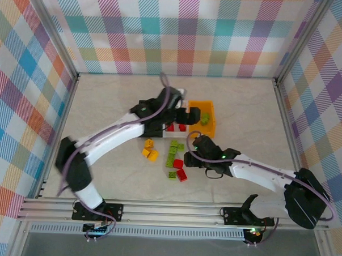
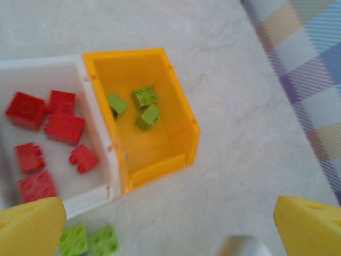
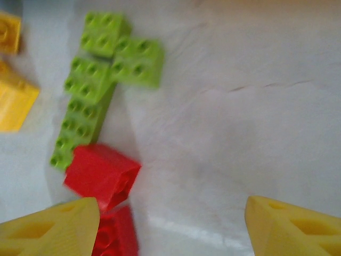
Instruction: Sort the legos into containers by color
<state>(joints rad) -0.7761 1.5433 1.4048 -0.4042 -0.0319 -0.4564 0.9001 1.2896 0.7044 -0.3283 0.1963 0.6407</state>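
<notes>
Left arm: Yours stretches from its base toward 1 o'clock; the left gripper (image 2: 169,229) hangs above the bins, fingers spread wide, holding nothing.
Right arm: Reaches low toward 10 o'clock; the right gripper (image 3: 170,226) is parted and empty over the loose legos (image 3: 88,88).
Bins: Red legos (image 2: 64,128) lie in the white bin (image 2: 101,141); three green legos (image 2: 145,97) lie in the orange bin (image 2: 181,109), which touches it at 3 o'clock.

The left arm (image 1: 119,134) reaches far forward, its left gripper (image 2: 169,229) spread wide. The right arm (image 1: 260,171) stretches leftward, the right gripper (image 3: 171,216) jaws parted.
</notes>
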